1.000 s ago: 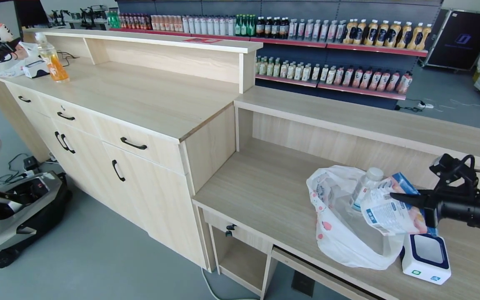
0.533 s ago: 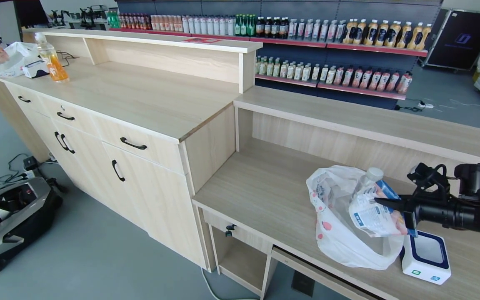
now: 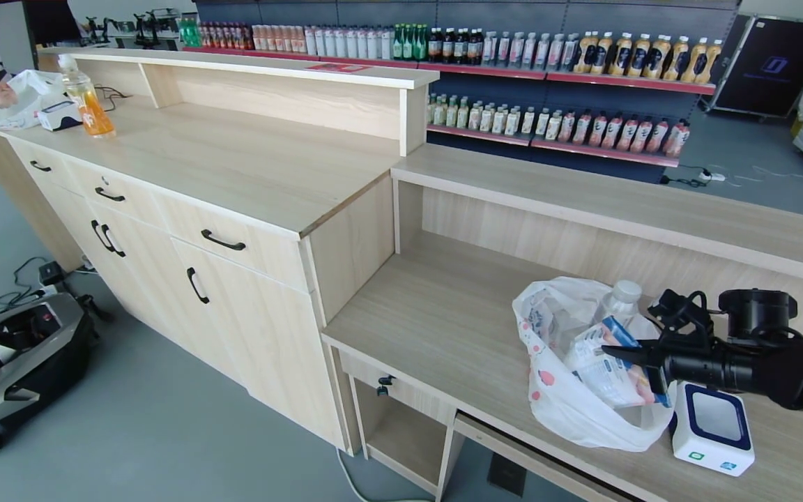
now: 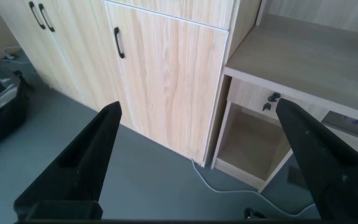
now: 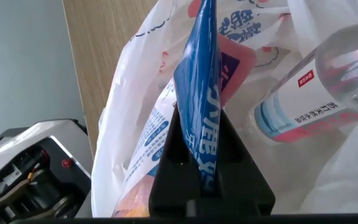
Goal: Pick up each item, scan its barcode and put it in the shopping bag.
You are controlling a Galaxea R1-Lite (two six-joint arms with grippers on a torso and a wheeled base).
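Observation:
A white shopping bag (image 3: 560,413) lies open on the low desk (image 3: 443,314), and a clear water bottle (image 3: 618,298) stands inside it. My right gripper (image 3: 642,362) is shut on a blue and white snack packet (image 3: 605,373), which hangs partly inside the bag's mouth. In the right wrist view the packet (image 5: 199,118) is pinched edge-on in my gripper (image 5: 197,158), above the bag (image 5: 132,130) and the bottle (image 5: 319,93). A white and blue barcode scanner (image 3: 713,425) sits just right of the bag. My left gripper (image 4: 197,168) hangs open over the floor beside the cabinet.
A taller counter (image 3: 234,160) with drawers and doors stands to the left, bearing an orange drink bottle (image 3: 85,97) and another bag (image 3: 8,111) at its far end. Shelves of bottles (image 3: 513,56) line the back wall. A raised ledge (image 3: 617,202) runs behind the desk.
My right gripper has moved left and down with the snack packet, from above the scanner into the mouth of the bag.

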